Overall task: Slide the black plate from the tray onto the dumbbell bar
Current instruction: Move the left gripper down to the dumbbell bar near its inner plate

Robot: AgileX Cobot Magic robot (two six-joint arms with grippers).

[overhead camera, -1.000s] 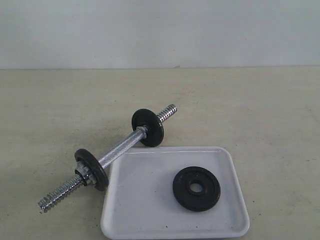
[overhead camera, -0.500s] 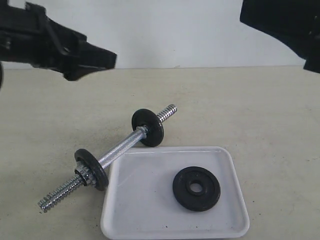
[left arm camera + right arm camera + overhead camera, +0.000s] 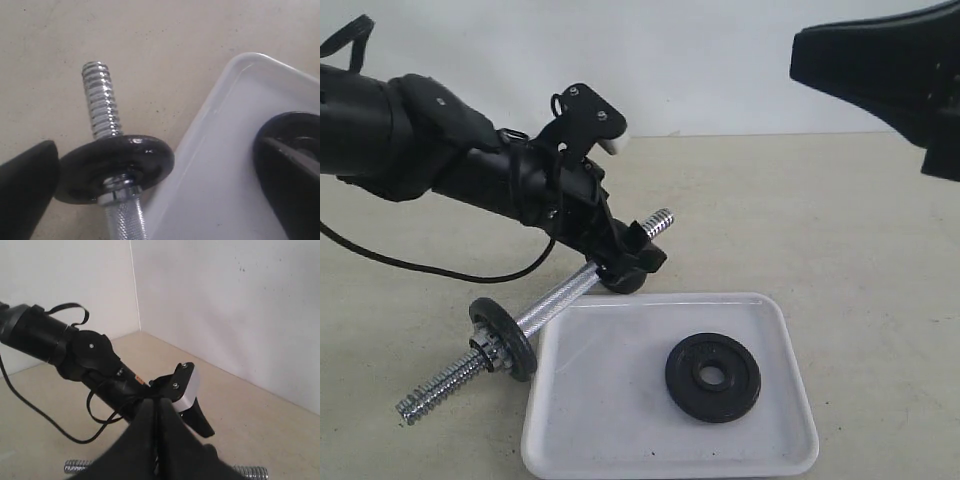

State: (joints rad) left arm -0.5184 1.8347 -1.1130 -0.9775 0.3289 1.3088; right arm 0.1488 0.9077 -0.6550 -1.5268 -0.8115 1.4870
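Black plate flat in white tray, lower right of left tool, spread wide, empty, straddling dumbbell bar; right tool closed, empty.

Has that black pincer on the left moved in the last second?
Yes. The left pincer has swung down and rightward from the upper left corner to the far disc on the dumbbell bar, jaws open.

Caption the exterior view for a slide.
Open left tool straddles the far disc on the dumbbell bar; the black plate lies flat in the tray.
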